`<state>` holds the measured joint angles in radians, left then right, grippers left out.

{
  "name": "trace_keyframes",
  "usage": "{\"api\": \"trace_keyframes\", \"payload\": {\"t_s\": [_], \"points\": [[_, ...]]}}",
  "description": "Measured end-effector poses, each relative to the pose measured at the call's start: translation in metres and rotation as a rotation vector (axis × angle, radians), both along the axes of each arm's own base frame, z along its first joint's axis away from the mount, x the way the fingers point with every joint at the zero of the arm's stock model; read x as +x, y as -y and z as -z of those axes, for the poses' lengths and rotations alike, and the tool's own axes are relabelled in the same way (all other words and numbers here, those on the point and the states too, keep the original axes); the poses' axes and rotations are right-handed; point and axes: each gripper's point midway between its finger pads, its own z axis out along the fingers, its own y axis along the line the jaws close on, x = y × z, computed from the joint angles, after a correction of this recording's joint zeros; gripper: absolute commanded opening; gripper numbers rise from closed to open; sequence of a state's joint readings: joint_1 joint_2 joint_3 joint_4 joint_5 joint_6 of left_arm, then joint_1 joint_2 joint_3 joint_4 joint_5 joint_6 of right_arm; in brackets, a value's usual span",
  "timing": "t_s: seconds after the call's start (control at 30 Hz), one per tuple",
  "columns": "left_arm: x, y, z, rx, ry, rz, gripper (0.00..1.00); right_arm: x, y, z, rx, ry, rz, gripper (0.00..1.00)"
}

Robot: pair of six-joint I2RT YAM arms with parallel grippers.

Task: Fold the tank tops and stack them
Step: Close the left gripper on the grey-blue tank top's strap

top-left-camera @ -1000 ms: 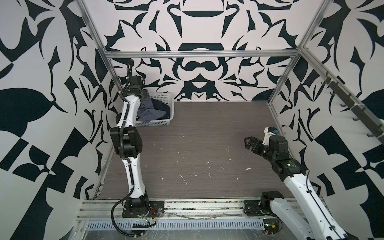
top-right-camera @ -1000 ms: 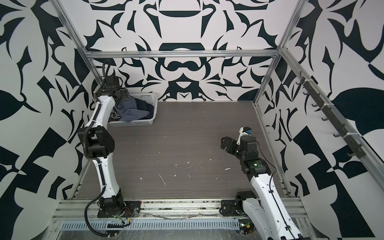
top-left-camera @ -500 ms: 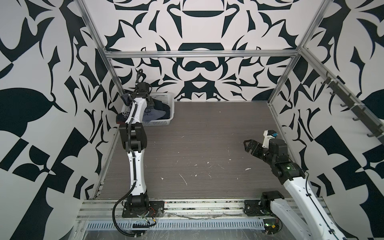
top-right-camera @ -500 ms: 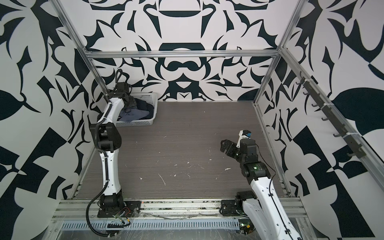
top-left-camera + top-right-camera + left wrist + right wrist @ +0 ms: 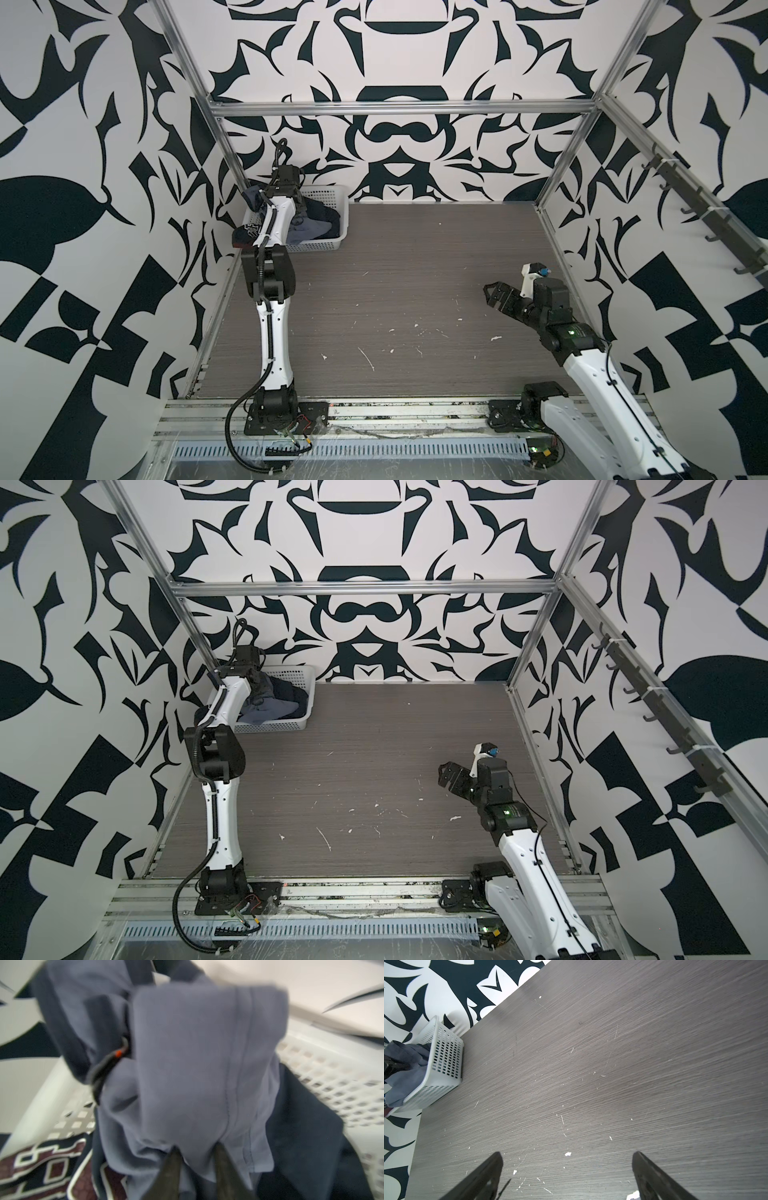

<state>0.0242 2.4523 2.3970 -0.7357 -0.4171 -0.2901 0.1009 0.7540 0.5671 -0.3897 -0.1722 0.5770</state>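
Left arm (image 5: 272,216) outstretched to basket (image 5: 332,192), left tool (image 5: 196,1148) pinching grey-blue tank top (image 5: 197,1064), right tool (image 5: 567,1153) spread

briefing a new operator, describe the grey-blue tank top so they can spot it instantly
At the far left corner of the wood-grain table stands a white perforated basket with several tops bunched inside. The grey-blue tank top is the paler one, pinched by the left gripper; its neighbour, the navy tank top, is much darker and plain, and the maroon lettering is on a black one.

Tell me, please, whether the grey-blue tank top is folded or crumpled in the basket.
Crumpled: the grey-blue tank top lies bunched in the white basket, a fold pinched in the left tool.
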Motion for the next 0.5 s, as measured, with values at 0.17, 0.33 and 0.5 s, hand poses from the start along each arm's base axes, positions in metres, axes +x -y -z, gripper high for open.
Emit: {"api": "trace_keyframes", "payload": {"t_s": [0.17, 0.33, 0.5], "points": [[-0.003, 0.006, -0.053, -0.022, 0.097, 0.025, 0.07, 0.001, 0.0, -0.001, 0.001, 0.006, -0.001, 1.0], [-0.016, 0.018, -0.131, -0.064, 0.238, 0.063, 0.01, 0.001, 0.0, -0.001, 0.001, 0.006, -0.001, 0.99], [-0.038, 0.033, -0.203, -0.071, 0.367, 0.108, 0.22, 0.001, 0.0, -0.001, 0.001, 0.006, -0.001, 1.0]]}}
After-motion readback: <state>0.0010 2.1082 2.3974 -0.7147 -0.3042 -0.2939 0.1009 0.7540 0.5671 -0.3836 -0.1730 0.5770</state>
